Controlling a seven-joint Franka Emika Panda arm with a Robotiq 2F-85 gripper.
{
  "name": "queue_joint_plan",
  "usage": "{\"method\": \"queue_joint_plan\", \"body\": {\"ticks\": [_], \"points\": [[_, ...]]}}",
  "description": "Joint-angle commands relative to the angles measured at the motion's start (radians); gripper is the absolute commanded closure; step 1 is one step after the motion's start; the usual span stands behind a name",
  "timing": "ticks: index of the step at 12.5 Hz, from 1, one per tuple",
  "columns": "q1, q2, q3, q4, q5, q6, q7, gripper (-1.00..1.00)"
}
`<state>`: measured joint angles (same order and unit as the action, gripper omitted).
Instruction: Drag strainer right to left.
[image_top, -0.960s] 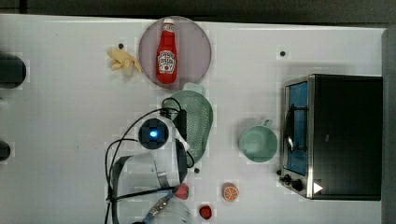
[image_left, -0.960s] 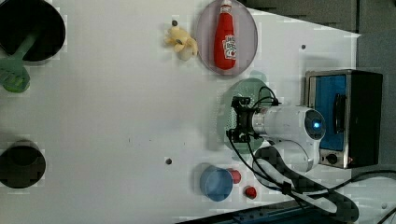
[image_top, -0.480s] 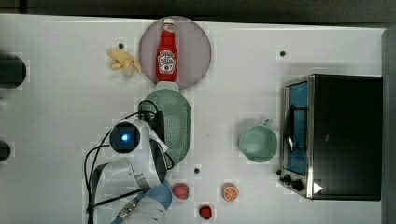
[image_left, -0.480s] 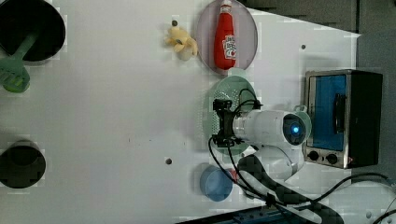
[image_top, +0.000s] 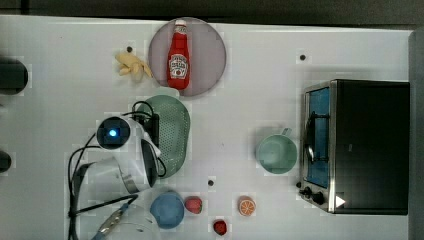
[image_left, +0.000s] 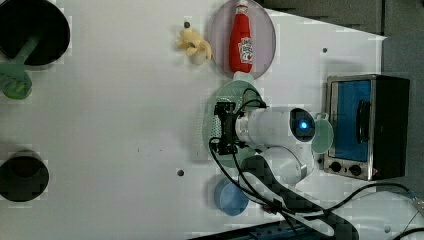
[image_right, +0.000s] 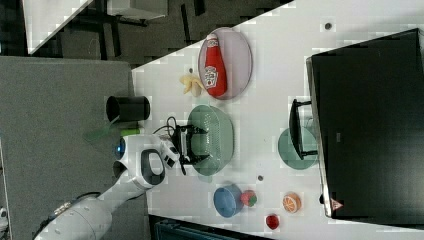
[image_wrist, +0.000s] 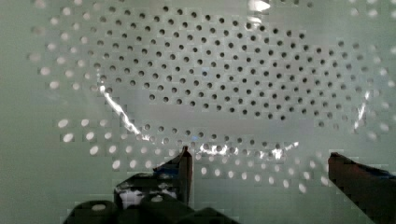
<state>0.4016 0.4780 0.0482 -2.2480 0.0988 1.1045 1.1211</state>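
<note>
- Slid with the arm toward the top view's left since earlier: strainer (image_top: 172, 134), near the table (image_top: 60, 60) middle, just below the ketchup plate (image_top: 210, 50).
- Looked light, stiff, slippery; best hooked at the rim.
- Stood wide open inside, gripping nothing: gripper (image_wrist: 259, 172).

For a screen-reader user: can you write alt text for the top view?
A white robot arm's open gripper sits in a pale green strainer on a white table, just below a plate holding a ketchup bottle. A green cup stands before a toaster oven.
</note>
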Motion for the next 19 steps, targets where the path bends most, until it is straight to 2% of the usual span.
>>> {"method": "queue_joint_plan", "body": {"ticks": [1,9,13,19], "points": [[0.066,0.051,0.024,0.098,0.044,-0.025,0.027,-1.00],[0.163,0.140,0.024,0.240,0.169,-0.041,0.049,-1.00],[0.207,0.169,0.024,0.287,0.174,-0.040,0.154,-1.00],[0.257,0.221,0.023,0.366,0.174,-0.039,0.157,-1.00]]}}
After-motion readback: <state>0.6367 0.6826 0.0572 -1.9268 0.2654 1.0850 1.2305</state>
